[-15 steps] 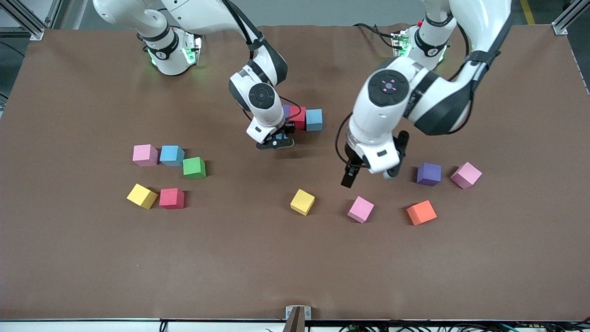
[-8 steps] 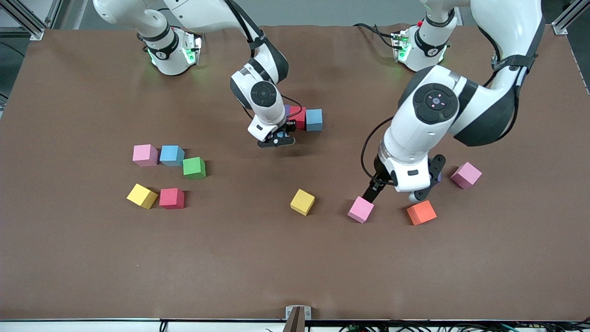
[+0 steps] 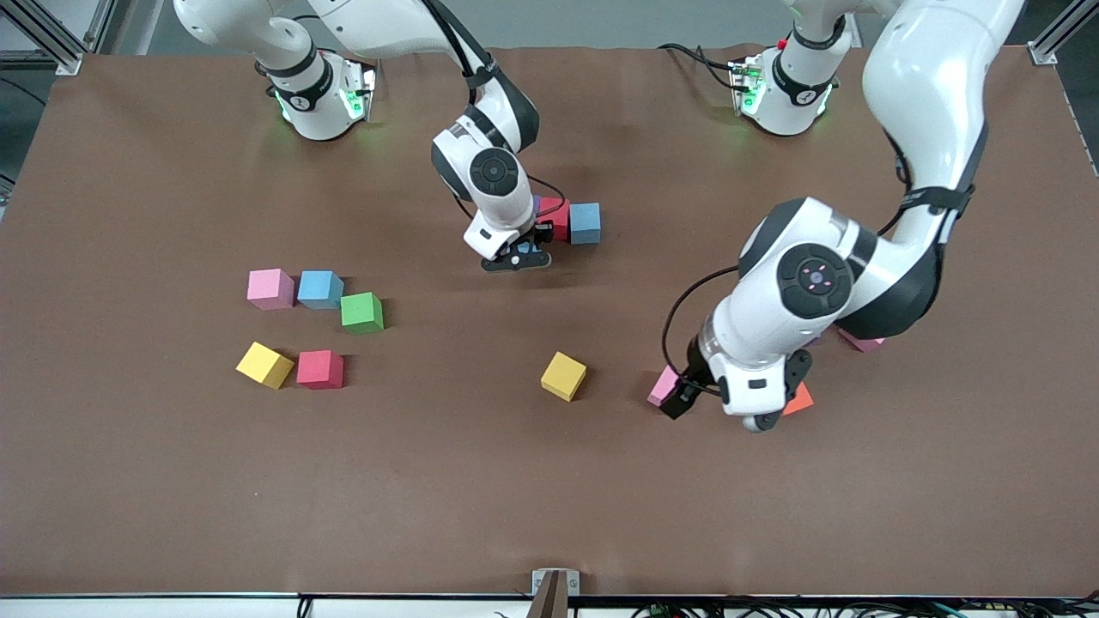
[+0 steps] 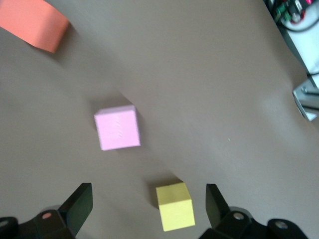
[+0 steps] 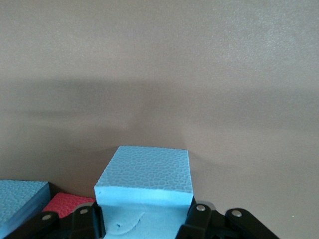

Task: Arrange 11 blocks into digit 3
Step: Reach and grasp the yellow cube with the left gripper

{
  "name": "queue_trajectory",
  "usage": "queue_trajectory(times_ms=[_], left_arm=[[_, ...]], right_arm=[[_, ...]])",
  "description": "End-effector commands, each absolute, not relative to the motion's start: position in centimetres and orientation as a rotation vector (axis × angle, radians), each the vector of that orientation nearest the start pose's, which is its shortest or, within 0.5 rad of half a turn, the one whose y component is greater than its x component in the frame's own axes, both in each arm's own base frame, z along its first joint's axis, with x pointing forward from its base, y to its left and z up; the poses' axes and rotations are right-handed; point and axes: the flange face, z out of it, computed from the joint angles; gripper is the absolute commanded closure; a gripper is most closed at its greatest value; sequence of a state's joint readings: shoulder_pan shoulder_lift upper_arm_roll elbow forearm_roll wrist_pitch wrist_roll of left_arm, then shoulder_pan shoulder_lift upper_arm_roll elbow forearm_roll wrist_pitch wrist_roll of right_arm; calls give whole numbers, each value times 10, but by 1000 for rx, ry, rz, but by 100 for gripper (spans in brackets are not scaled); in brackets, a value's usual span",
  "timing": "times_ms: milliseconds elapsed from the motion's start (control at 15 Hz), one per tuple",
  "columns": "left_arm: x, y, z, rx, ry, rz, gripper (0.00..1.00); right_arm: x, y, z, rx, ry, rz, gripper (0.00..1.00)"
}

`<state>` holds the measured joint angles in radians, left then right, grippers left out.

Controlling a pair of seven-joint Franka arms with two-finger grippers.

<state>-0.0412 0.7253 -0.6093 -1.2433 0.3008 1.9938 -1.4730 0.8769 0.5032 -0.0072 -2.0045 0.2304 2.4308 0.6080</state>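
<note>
- Right gripper (image 3: pixel 515 256) pinches blue block (image 5: pixel 144 181), down beside the red block (image 3: pixel 556 219) and second blue block (image 3: pixel 585 223).
- Left gripper (image 4: pixel 147 199) spread wide over pink block (image 4: pixel 117 128).
- Visible count: 3 pink, 3 blue, 2 yellow, 2 red, 1 green, 1 orange.

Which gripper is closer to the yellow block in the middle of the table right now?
Left. The left gripper hovers open by the pink block, next along from the yellow block. The right gripper, shut on a blue block, is up by the started row.
</note>
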Motion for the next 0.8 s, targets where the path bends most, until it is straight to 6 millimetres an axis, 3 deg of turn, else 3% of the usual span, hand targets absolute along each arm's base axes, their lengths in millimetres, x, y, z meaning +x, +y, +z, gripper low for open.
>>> queue_trajectory(times_ms=[0, 67, 133, 200, 532, 732], left_arm=[[670, -356, 390, -3069, -1330, -13, 0], [670, -361, 386, -3082, -1328, -14, 0], [668, -367, 376, -3088, -1314, -3, 0], [669, -371, 369, -3099, -1315, 1, 0], [670, -391, 314, -3130, -1401, 63, 0], [664, -415, 287, -3043, -1737, 215, 0]], right_arm=[[365, 456, 182, -3090, -103, 285, 63], [365, 456, 182, -3090, -101, 284, 55], [367, 458, 186, -3085, -95, 276, 31], [370, 458, 189, -3083, -63, 268, 0], [402, 441, 233, -3043, 9, 224, 0], [441, 411, 265, -3032, 60, 239, 0]])
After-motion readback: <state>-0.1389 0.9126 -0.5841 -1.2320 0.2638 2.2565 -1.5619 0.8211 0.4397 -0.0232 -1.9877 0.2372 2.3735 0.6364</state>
